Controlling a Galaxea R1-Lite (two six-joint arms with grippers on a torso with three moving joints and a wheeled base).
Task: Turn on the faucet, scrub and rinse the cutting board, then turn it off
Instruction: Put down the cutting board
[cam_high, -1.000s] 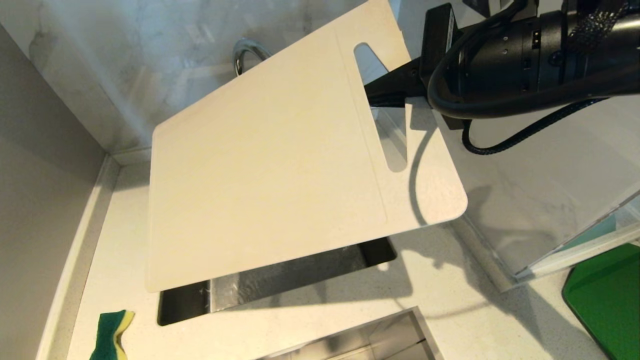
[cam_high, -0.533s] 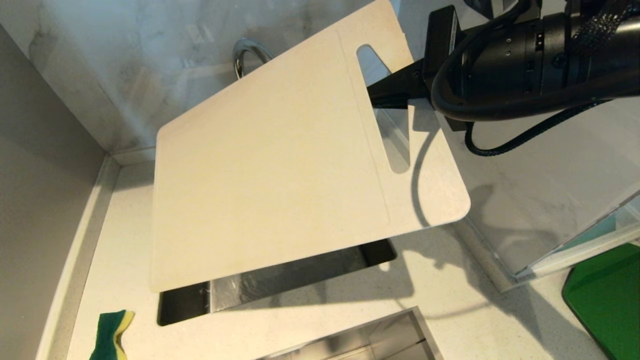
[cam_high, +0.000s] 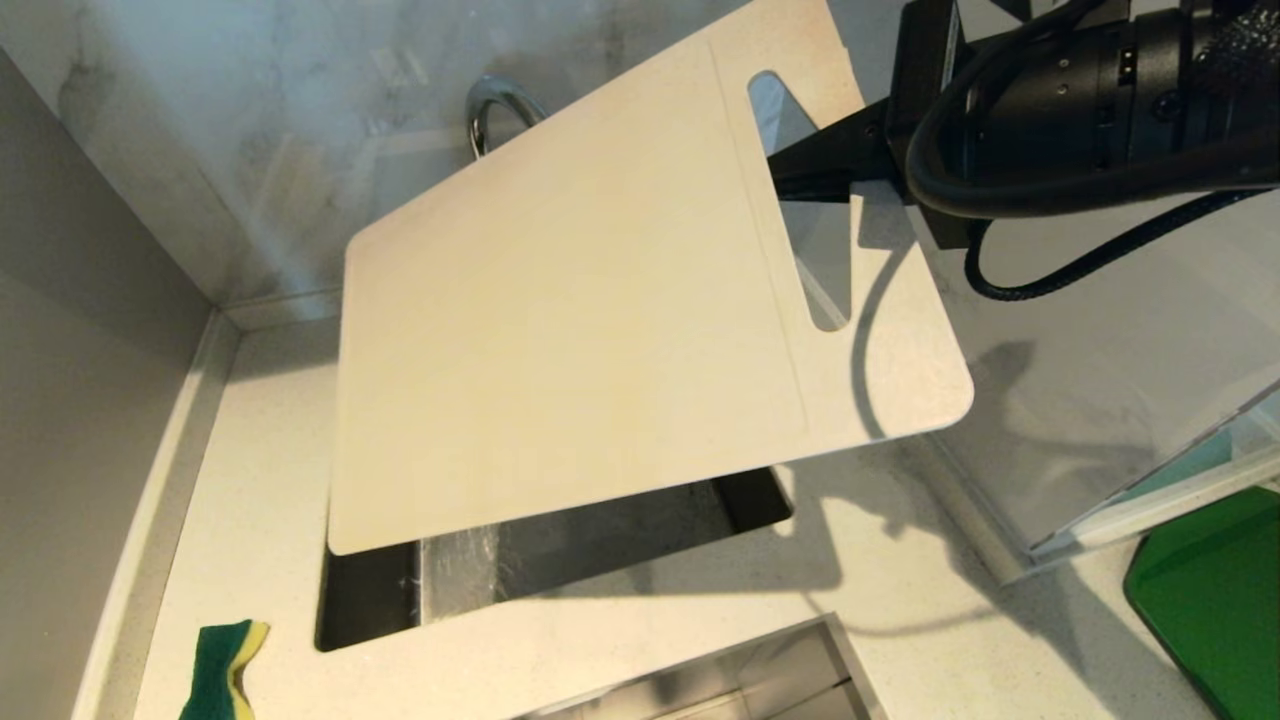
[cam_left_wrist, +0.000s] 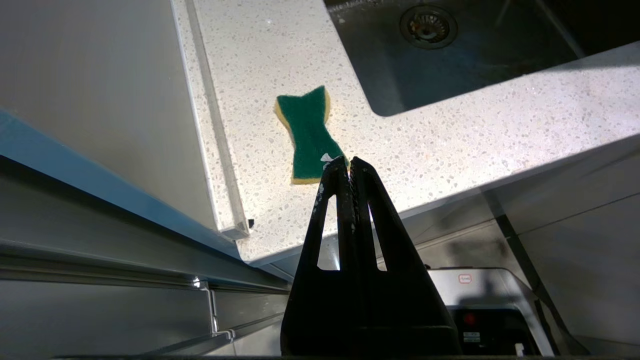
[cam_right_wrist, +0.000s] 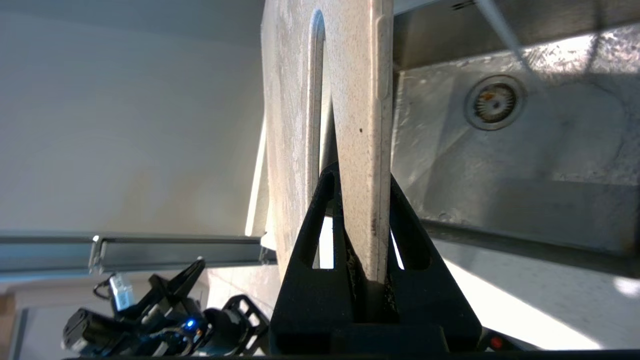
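Steel drain (cam_right_wrist: 494, 102) under cutting board (cam_right_wrist: 357, 130)

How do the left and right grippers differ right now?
The right gripper is shut on the cutting board, holding it tilted above the sink; the left gripper is shut on nothing. The right one is up by the board's slotted end; the left one hangs near the counter's front edge, in line with the sponge. Both have black fingers.
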